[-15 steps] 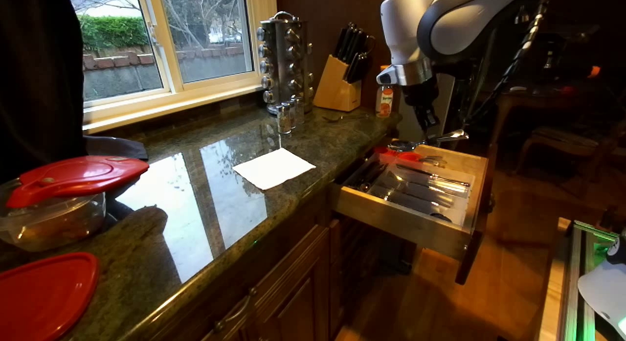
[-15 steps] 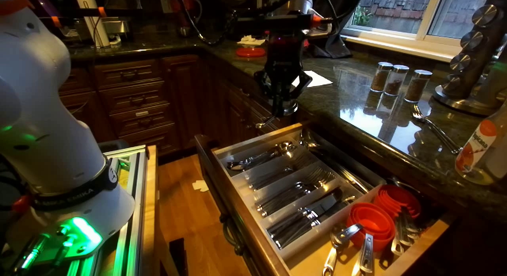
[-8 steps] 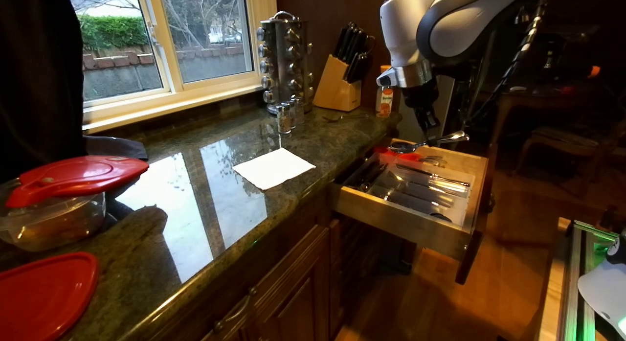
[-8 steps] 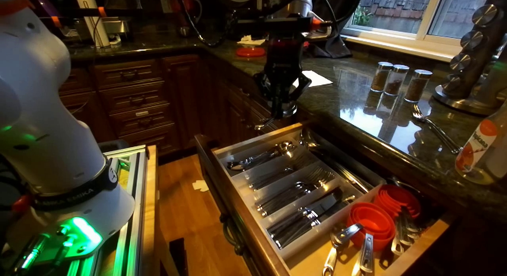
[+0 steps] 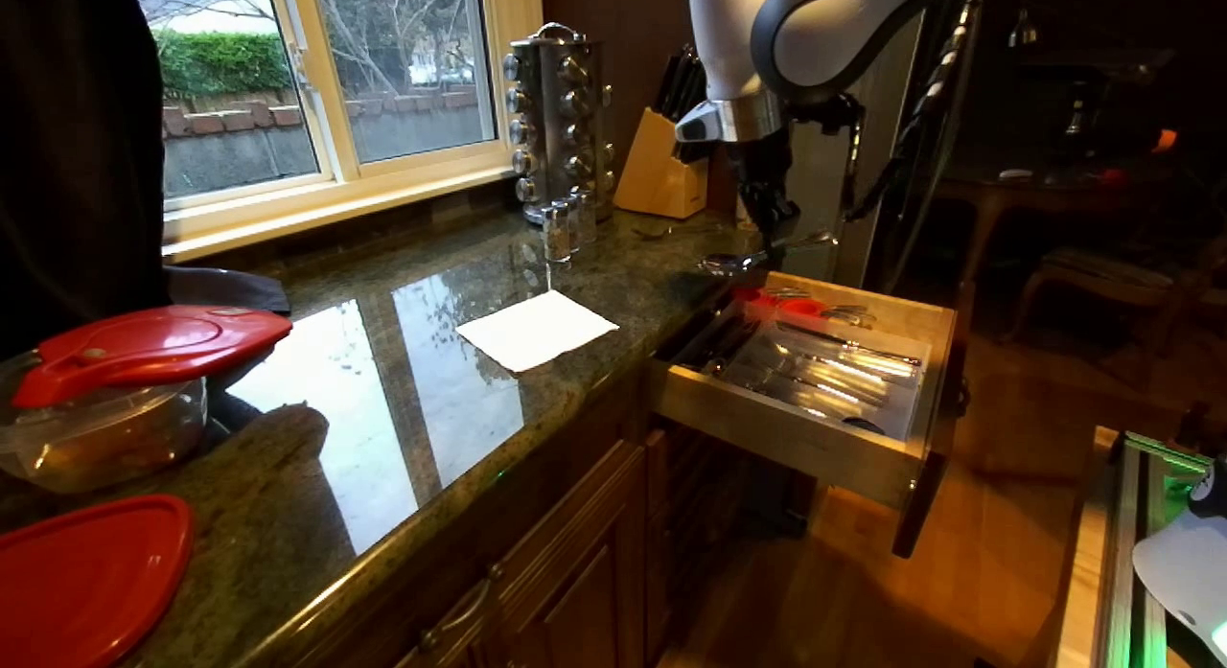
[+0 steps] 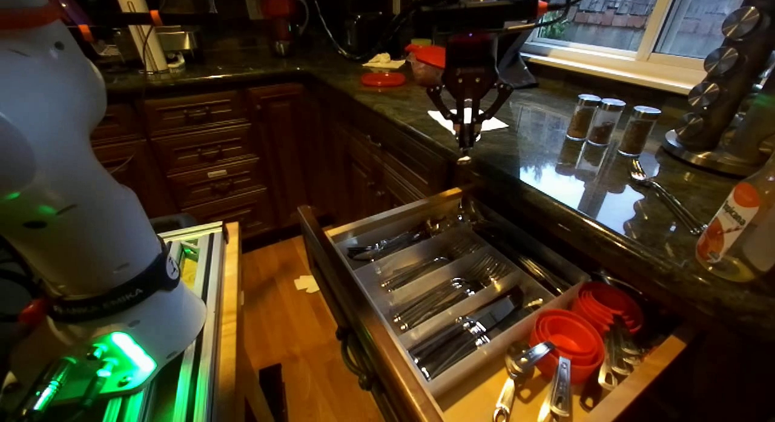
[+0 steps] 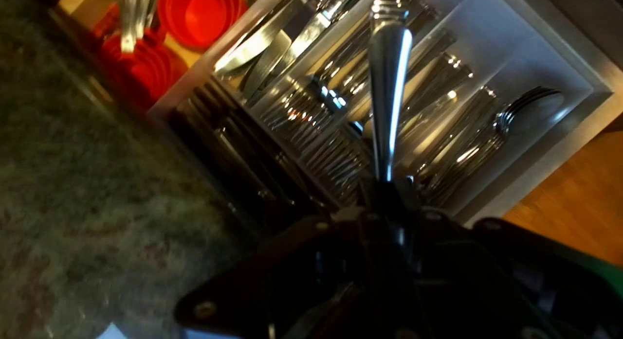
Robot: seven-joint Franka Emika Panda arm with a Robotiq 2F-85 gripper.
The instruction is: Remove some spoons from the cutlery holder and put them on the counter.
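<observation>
Gripper (image 6: 465,142) pinches spoon (image 7: 388,93) between bowl and handle end, handle toward 12 o'clock in wrist view. Probably light, stiff, slippery; best held near the neck.

one tray (image 7: 516,35), three standing jars (image 6: 606,123)

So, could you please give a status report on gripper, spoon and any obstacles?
Gripper shut on at least one metal spoon. Held aloft, not yet set on the counter. Possible obstacles there: white sheet, spice jars.
</observation>
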